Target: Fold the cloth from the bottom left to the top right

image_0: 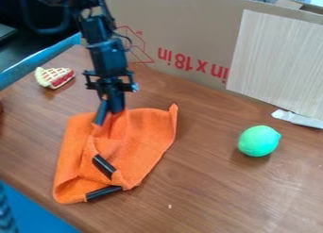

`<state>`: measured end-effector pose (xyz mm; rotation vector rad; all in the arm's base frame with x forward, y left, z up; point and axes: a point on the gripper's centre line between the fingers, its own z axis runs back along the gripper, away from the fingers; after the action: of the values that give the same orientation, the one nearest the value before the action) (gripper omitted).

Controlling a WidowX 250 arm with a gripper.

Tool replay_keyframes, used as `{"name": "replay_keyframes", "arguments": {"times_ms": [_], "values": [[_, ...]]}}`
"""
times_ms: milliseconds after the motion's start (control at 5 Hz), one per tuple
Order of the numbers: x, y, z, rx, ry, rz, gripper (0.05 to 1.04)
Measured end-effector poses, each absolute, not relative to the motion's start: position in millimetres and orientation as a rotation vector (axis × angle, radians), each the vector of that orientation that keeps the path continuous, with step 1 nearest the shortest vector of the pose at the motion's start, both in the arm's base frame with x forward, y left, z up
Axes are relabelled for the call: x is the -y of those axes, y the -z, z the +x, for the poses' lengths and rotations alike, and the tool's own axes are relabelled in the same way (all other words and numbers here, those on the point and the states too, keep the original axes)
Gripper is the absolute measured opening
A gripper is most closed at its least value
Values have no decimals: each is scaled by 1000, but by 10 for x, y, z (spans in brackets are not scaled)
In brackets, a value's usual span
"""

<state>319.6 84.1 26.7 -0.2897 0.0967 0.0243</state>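
Note:
The black gripper point(108, 115) points down at the upper edge of the orange cloth point(139, 140), left of the view's centre. It is shut on the cloth, and folds run down from the pinched part. The cloth lies rumpled on the table, partly doubled over along its left and lower sides. One corner sticks up at its upper right. Two short black strips lie on its lower part, an upper strip point(104, 166) and a lower strip point(103, 193).
A toy pie slice point(55, 78) lies at the upper left of the wooden table point(214, 194). A green ball-like toy point(259, 141) sits on the right. Behind stands a cardboard box point(183, 34), with a pale board point(277, 62) against it and a white piece point(298, 119) at its foot.

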Motion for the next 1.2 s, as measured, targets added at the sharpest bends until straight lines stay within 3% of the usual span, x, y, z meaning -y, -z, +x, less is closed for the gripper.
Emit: {"name": "replay_keyframes", "arguments": {"times_ms": [800,1200], "values": [[-562,-403,3538,-239,-292,-474,68],[-330,-520,3736,-238,-351,-483,68]]}}
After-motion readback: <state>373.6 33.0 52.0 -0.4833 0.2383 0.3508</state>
